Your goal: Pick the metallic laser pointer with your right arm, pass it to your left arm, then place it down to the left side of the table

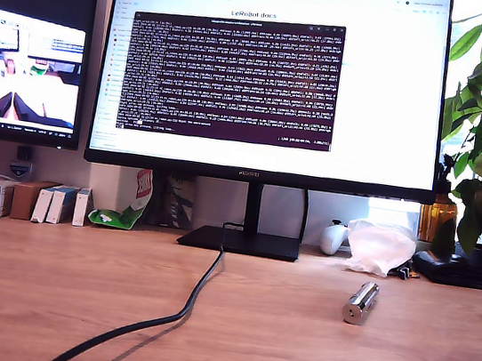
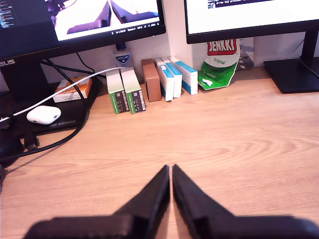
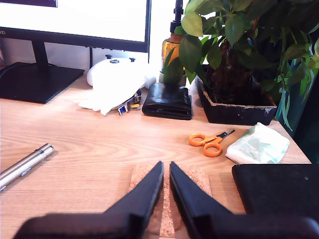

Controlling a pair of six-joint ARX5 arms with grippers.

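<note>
Currently, the slim ribbed silver metal laser pointer lies flat on the light-brown wood-grain table, toward the exterior view's right, in front of a crumpled white plastic bag and well apart from the thick black cable that runs down from the monitor stand. It is not held by anything, so the pick appears not yet begun. The first gripper hangs over bare wood with its two pointed black fingers nearly touching at the tips and nothing between them; it faces a row of small upright cartons, which suggests it waits on the receiving side. The second gripper is likewise almost closed and empty, poised above a square cork coaster, with orange-handled scissors beyond it; the pointer lies well off to one side of its jaws, so this arm is judged the one nearer the pick. In the second wrist view the pointer is cut off by the frame edge, showing only part of its length. Neither arm appears in the exterior view, so their height above the table cannot be determined.
</note>
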